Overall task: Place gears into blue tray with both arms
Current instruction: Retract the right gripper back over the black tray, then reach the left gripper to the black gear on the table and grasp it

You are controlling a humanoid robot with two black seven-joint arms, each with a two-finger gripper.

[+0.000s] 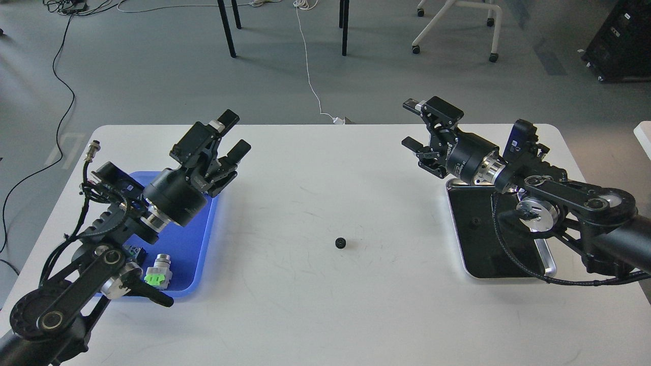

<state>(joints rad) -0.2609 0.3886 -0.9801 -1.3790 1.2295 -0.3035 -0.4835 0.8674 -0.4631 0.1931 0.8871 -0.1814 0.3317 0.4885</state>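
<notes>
In the middle of the worktop [325,305] a single gear [341,243] lies flat on bare white surface, well apart from both claws and from the blue tray [201,239] at the left; the left claw [230,136] hangs above the tray's far right corner with its fingers apart and nothing between them; the right claw [421,127] is raised over the far edge of the metal tray [546,259], also spread and empty. The gear is small, thin and dark, so the likely trouble is a pinch that lands off-centre and skids it across the smooth top, or tips it on edge so it rolls; a claw coming down too steeply could also press its tips into the worktop. The blue tray already holds a green push-button [158,272] and a smaller part near its front edge; a gear dropped from height might bounce over the low rim, or strike those parts and hop out.
</notes>
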